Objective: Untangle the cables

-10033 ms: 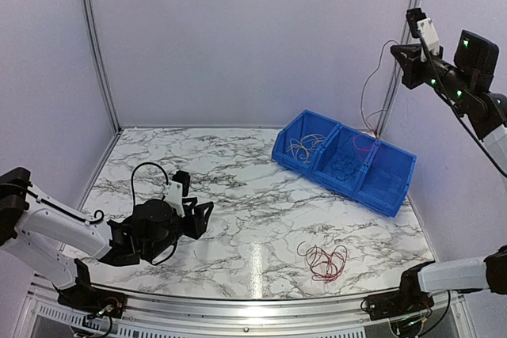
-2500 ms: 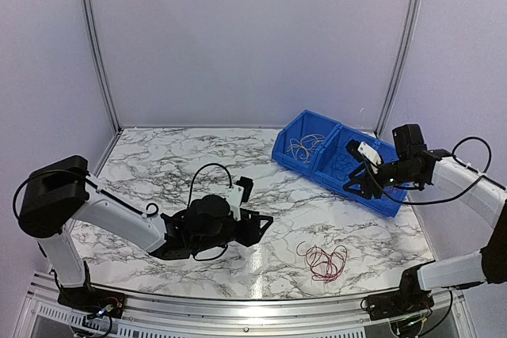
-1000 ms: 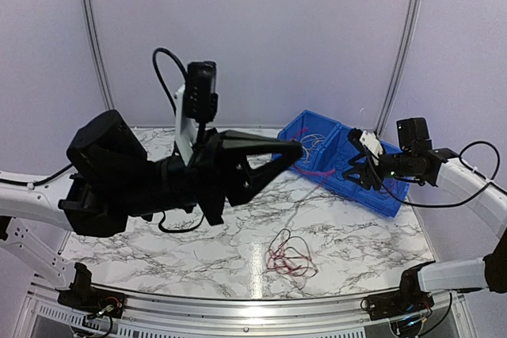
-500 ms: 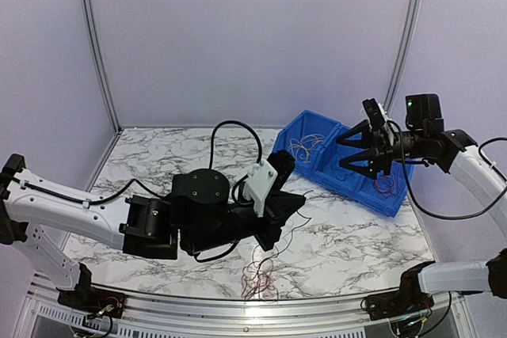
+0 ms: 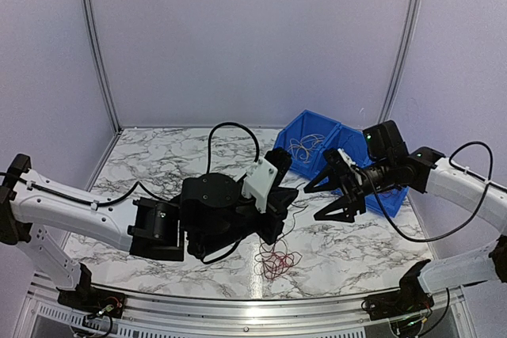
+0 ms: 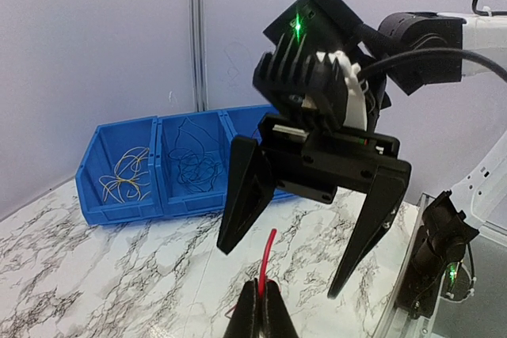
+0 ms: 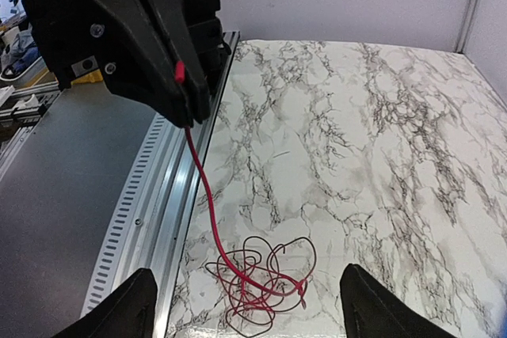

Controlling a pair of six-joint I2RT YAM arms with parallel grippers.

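A white marble-patterned table [image 5: 158, 156] is standing inside pale lilac walls, and a blue bin [image 5: 313, 126] is sitting toward its far right corner. The left hand [image 6: 260, 306] is pinching one end of a red cable [image 6: 264, 259], with the tip poking up from between its closed fingers. From that grip the red cable is running down to the table, where the rest of it is lying as a loose heap of loops near the front edge, just below the left hand. The right hand [image 5: 323, 199] is hovering over the table between the bin and the left hand. Its jaws are spread wide and gripping nothing, and they are facing the pinched cable end. Inside the bin, tan cables [image 6: 127, 180] are lying coiled in an end compartment, and dark blue cables [image 6: 198, 170] are lying in the one beside it.
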